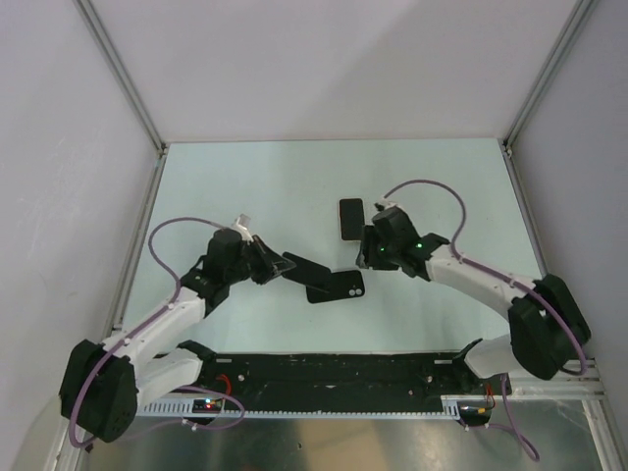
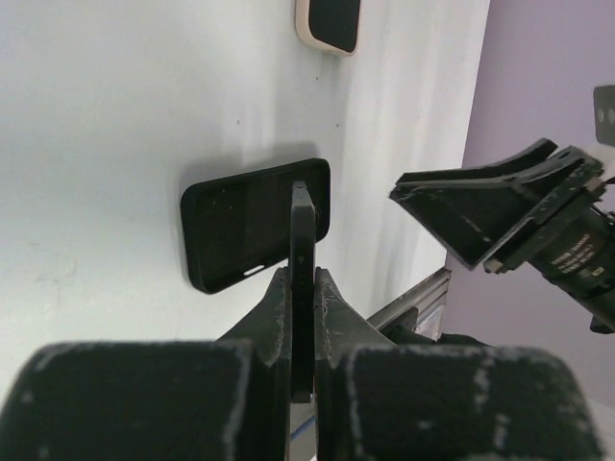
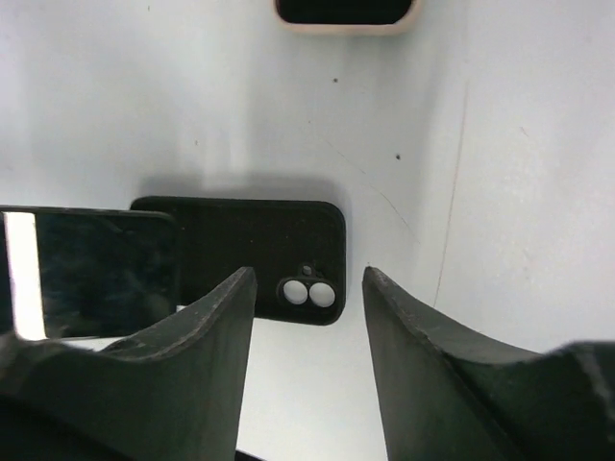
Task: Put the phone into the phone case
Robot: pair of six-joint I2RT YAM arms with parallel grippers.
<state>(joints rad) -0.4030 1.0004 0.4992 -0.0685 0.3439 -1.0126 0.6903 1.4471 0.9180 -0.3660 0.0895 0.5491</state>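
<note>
Desk: pale, carries everything.
Right end effector: jaws wide with nothing gripped, above the camera-cutout end of the black phone case, which lies flat on the desk.
Left end effector: clamped on the phone, over the case's other end.
Beige-edged second phone lies farther back.
</note>
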